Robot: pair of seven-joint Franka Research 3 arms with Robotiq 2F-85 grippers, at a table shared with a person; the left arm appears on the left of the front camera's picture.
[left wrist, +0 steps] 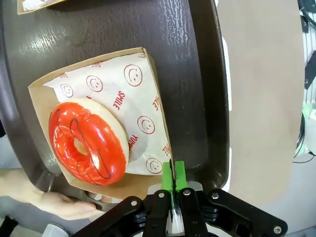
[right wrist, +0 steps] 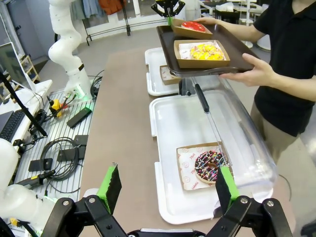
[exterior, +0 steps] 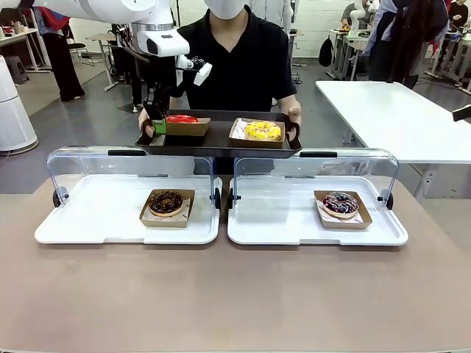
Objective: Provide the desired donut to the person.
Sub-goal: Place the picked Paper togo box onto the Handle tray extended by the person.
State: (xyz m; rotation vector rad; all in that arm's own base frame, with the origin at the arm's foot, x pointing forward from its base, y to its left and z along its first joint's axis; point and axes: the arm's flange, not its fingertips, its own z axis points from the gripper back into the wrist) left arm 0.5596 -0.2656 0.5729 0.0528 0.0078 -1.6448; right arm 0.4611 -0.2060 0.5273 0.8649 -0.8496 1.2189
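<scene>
Standing across the table, the person (exterior: 243,59) holds a dark tray (exterior: 219,140) where the left gripper (exterior: 159,126) pinches the red donut's carton (left wrist: 101,128) at its near edge, donut beyond the fingertips, while the right gripper (right wrist: 165,190) waits wide apart off to the right of the sprinkled donut (right wrist: 208,165).

Grey floor (exterior: 96,118), white table (exterior: 397,118) right, desks behind.

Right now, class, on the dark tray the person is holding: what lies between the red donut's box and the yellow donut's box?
Nothing: the front view shows bare dark tray between the red donut's box and the yellow donut's box.
</scene>
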